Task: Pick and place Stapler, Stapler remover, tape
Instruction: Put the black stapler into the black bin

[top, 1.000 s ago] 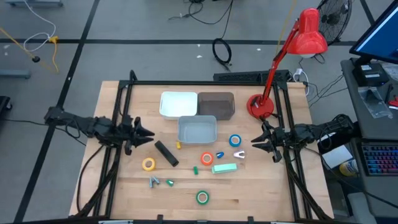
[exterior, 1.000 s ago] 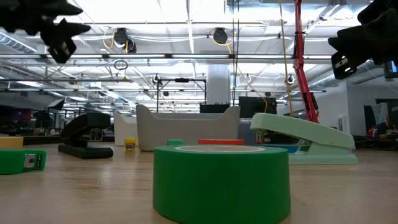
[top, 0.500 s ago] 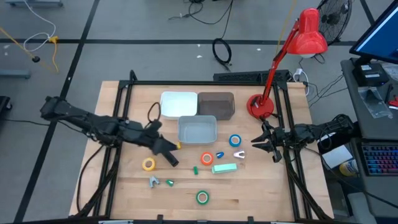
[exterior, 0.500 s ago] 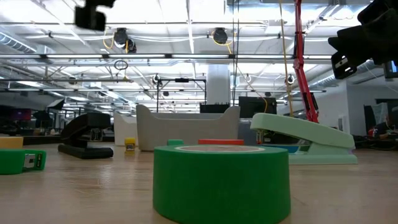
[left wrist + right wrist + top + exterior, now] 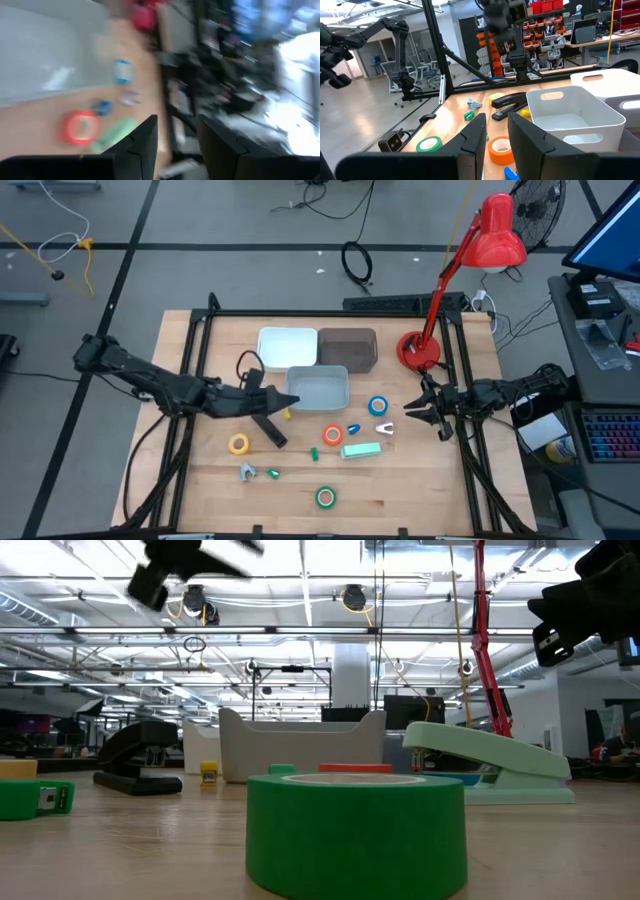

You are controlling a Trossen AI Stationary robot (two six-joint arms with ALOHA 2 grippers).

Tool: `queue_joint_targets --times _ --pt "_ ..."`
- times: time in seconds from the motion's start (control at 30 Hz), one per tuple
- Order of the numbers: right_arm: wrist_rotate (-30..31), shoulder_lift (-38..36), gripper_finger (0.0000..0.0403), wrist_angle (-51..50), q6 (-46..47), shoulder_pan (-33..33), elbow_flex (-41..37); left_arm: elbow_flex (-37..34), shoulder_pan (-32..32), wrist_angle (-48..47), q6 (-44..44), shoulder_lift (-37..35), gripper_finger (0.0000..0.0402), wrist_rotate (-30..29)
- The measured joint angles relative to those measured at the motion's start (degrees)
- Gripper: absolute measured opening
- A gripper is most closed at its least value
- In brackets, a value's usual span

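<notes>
White bin (image 5: 287, 346): nothing visible inside.
Dark bin (image 5: 349, 348): contents unclear.
Grey bin (image 5: 318, 389): nothing visible.
Tape (image 5: 326, 497): on table (image 5: 200, 480), scattered.
Left end effector (image 5: 272, 399): above black stapler (image 5: 268, 426), slightly spread.
Right end effector (image 5: 418, 408): slightly spread, holding nothing.

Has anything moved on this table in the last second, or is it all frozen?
The left gripper swung from the table's left edge toward the middle, ending above the black stapler, apparently holding nothing. The right gripper stayed at the right edge, and the tape rolls, bins and green stapler did not shift.
</notes>
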Motion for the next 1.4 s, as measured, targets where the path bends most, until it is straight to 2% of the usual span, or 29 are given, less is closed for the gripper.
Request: queue_joint_targets --times 0.13,0.23,0.37,0.47,0.57,0.7,0.9,1.4 --pt "0.0 0.0 0.0073 0.0 0.0 0.0 0.0 6.1 -0.3 -17.3 -7.6 1.5 0.0136 -0.8" --pt "0.0 0.0 0.0073 0.0 0.0 0.0 0.0 12.8 0.0 -34.0 -15.9 4.0 0.0136 1.2" --pt "0.0 0.0 0.0073 0.0 0.0 0.0 0.0 21.8 0.0 -54.2 -27.8 9.3 0.0136 7.8" --pt "0.0 0.0 0.0073 0.0 0.0 0.0 0.0 26.0 0.4 -62.4 -35.5 13.6 0.0136 14.5" --pt "0.0 0.0 0.0073 0.0 0.0 0.0 0.0 27.2 0.8 -65.4 -39.8 16.7 0.0136 20.9" --pt "0.0 0.0 0.0073 0.1 0.0 0.0 0.0 26.9 0.8 -66.2 -46.0 18.8 0.0136 24.4" --pt "0.0 0.0 0.0073 0.2 0.0 0.0 0.0 26.7 0.6 -70.0 -51.5 19.2 0.0136 24.3" --pt "0.0 0.0 0.0073 1.9 0.0 0.0 0.0 26.7 0.8 -70.1 -51.2 19.5 0.0136 23.6"
